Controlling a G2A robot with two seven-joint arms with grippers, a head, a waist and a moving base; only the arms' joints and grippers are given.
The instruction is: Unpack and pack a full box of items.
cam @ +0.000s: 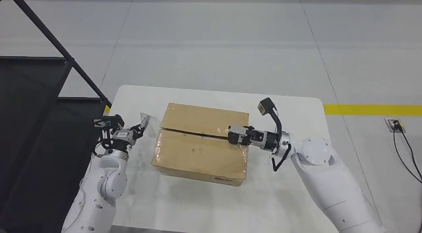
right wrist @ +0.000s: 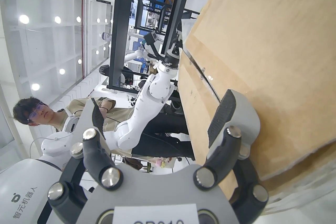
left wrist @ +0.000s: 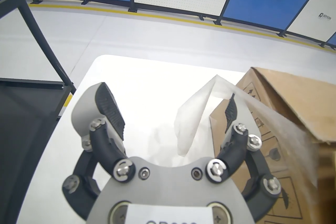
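Observation:
A brown cardboard box stands in the middle of the white table, its top flaps down with a seam between them. My left gripper is open just off the box's left end. A curled strip of clear tape clings to one of its fingers and trails back to the box. In the top view the left gripper sits beside the box's left side. My right gripper is open over the box top at the right end of the seam, one finger lying against the cardboard.
A black metal rack stands close to the table's left edge. Bare tabletop lies right of the box and behind it. Yellow floor lines run beyond the table.

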